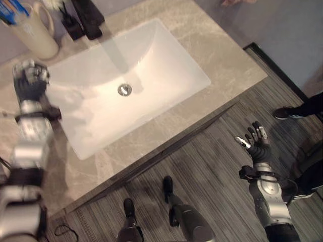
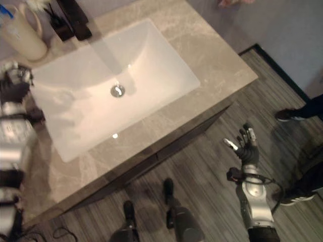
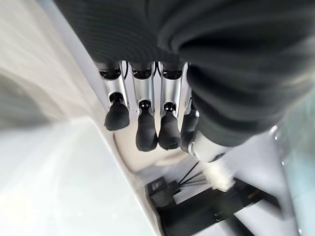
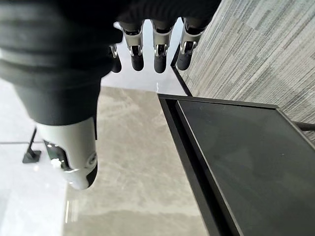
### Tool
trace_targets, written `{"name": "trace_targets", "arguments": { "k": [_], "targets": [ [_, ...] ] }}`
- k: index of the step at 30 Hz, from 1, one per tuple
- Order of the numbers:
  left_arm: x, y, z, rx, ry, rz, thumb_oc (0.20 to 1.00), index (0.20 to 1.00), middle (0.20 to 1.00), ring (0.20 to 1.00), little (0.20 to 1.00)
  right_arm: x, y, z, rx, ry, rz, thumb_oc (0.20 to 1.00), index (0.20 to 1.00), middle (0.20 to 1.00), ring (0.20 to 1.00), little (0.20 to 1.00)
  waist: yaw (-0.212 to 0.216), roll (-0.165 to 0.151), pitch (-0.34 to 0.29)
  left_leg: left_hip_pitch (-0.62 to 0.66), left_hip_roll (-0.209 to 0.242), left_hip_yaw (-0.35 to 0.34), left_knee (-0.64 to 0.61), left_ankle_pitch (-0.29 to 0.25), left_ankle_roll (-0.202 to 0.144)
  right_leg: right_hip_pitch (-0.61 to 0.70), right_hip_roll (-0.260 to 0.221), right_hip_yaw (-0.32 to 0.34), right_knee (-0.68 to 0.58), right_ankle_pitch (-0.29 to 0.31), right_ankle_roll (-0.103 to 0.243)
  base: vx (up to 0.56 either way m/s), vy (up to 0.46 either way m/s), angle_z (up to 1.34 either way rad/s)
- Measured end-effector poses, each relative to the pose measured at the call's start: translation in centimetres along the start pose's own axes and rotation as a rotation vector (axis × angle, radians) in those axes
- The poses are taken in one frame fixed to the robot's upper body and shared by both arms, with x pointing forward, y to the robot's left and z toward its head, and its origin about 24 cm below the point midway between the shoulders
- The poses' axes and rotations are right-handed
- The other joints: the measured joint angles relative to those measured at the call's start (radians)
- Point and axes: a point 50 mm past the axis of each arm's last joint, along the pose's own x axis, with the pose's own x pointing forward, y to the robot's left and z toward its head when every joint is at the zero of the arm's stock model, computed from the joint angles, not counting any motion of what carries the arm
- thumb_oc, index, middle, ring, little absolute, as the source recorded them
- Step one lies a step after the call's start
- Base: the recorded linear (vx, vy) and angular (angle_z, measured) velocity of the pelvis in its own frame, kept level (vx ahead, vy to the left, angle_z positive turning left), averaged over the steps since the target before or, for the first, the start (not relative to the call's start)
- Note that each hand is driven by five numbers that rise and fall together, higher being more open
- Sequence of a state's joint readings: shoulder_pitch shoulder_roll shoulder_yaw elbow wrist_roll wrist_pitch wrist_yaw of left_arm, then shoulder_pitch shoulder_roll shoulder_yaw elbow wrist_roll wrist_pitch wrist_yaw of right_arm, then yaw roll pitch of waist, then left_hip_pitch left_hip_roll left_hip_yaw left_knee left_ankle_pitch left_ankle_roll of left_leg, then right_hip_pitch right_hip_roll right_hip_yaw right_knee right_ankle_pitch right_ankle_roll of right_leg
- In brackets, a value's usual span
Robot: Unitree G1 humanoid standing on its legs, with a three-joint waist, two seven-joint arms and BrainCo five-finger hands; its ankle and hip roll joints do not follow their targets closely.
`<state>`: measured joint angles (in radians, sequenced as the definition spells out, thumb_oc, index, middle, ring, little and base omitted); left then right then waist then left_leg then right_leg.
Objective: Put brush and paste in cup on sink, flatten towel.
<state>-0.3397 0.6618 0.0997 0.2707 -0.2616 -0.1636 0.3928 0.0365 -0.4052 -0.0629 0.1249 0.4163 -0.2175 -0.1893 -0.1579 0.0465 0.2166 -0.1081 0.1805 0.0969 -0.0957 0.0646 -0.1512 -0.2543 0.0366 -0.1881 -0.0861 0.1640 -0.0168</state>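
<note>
A beige cup (image 1: 34,35) with a handle stands at the counter's back left corner, with blue things (image 1: 11,11) sticking out of its top. My left hand (image 1: 30,79) hovers over the counter just left of the white sink basin (image 1: 166,55), a short way in front of the cup. In the left wrist view its fingers (image 3: 146,130) are curled nearly shut and hold nothing. My right hand (image 1: 256,143) is open with fingers spread, out over the wooden floor in front of the counter's right end, and its fingers (image 4: 156,49) are empty.
A black tap (image 1: 88,17) and a small black holder (image 1: 71,26) stand behind the basin, right of the cup. The stone counter (image 1: 227,55) ends in a dark front edge. A person's dark shoes (image 1: 287,112) stand on the floor at the right.
</note>
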Motion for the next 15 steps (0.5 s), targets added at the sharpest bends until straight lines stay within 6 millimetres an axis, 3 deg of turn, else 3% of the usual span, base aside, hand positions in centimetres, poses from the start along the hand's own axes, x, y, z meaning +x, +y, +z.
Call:
{"name": "trace_targets", "arguments": {
  "k": [5, 6, 8, 10, 12, 13, 14, 15],
  "targets": [
    [-4.3, -0.8, -3.3, -0.043, 0.131, 0.001, 0.200, 0.200, 0.200, 0.200, 0.200, -0.4, -0.8, -0.3, -0.016, 0.022, -0.006, 1.000, 1.000, 1.000, 1.000, 1.000, 0.047, 0.044, -0.019, 0.038, 0.015, -0.016, 0.001, -0.010, 0.010, 0.053, 0.004, -0.029, 0.001, -0.019, -0.010, -0.03, -0.108, 0.23],
    [-5.1, -1.2, -3.6, -0.059, 0.144, -0.006, 0.200, 0.200, 0.200, 0.200, 0.200, -0.5, -0.9, -0.5, -0.019, 0.036, -0.008, 1.000, 1.000, 1.000, 1.000, 1.000, 0.050, 0.056, -0.025, 0.042, 0.017, -0.045, 0.001, -0.007, 0.010, 0.073, 0.004, -0.055, 0.002, -0.027, -0.012, -0.14, -0.187, 0.48],
    [-7.0, -2.0, -2.9, -0.113, 0.123, -0.026, 0.200, 0.200, 0.200, 0.200, 0.200, -0.5, -1.0, -0.6, -0.022, 0.046, -0.009, 1.000, 1.000, 1.000, 1.000, 1.000, 0.073, 0.057, -0.025, 0.029, 0.012, -0.064, 0.054, -0.001, 0.004, 0.097, 0.007, -0.077, 0.018, -0.038, -0.008, -0.21, -0.212, 0.52],
    [-8.2, -3.2, -3.2, -0.157, 0.150, -0.044, 0.200, 0.200, 0.200, 0.200, 0.200, -0.6, -1.4, -1.0, -0.029, 0.063, -0.019, 1.000, 1.000, 1.000, 1.000, 1.000, 0.066, 0.043, -0.024, 0.025, -0.012, -0.054, 0.106, 0.016, 0.015, 0.133, -0.020, -0.102, 0.024, -0.056, -0.005, -0.19, -0.129, 0.50],
    [-9.5, -3.3, -3.6, -0.165, 0.179, -0.072, 0.200, 0.200, 0.200, 0.200, 0.200, -0.4, -1.3, -0.6, -0.021, 0.045, -0.018, 1.000, 1.000, 1.000, 1.000, 1.000, 0.067, 0.036, -0.024, 0.037, -0.033, -0.024, 0.121, 0.048, 0.007, 0.156, -0.051, -0.144, 0.046, -0.086, -0.033, -0.12, -0.070, 0.59],
    [-9.7, -3.4, -3.5, -0.176, 0.175, -0.077, 0.200, 0.200, 0.200, 0.200, 0.200, -0.5, -1.5, -0.7, -0.022, 0.051, -0.028, 1.000, 1.000, 1.000, 1.000, 1.000, 0.062, 0.010, -0.015, 0.022, -0.059, -0.007, 0.196, 0.024, -0.007, 0.169, -0.088, -0.155, 0.040, -0.088, -0.042, -0.16, -0.047, 0.51],
    [-10.0, -2.9, -3.8, -0.140, 0.177, -0.087, 0.200, 0.200, 0.200, 0.200, 0.200, -0.6, -1.3, -0.5, -0.007, 0.041, -0.024, 1.000, 1.000, 1.000, 1.000, 1.000, 0.071, -0.021, -0.024, 0.006, -0.116, 0.022, 0.390, -0.071, 0.002, 0.173, -0.131, -0.166, 0.045, -0.076, -0.057, -0.27, -0.071, 0.36],
    [-10.6, -2.9, -3.9, -0.136, 0.185, -0.092, 0.200, 0.200, 0.200, 0.200, 0.200, -0.7, -1.7, -0.1, -0.001, 0.019, -0.038, 1.000, 1.000, 1.000, 1.000, 1.000, 0.054, -0.017, -0.028, 0.009, -0.135, 0.001, 0.524, -0.137, -0.009, 0.196, -0.143, -0.179, 0.039, -0.080, -0.051, -0.24, -0.038, 0.29]
  ]
}}
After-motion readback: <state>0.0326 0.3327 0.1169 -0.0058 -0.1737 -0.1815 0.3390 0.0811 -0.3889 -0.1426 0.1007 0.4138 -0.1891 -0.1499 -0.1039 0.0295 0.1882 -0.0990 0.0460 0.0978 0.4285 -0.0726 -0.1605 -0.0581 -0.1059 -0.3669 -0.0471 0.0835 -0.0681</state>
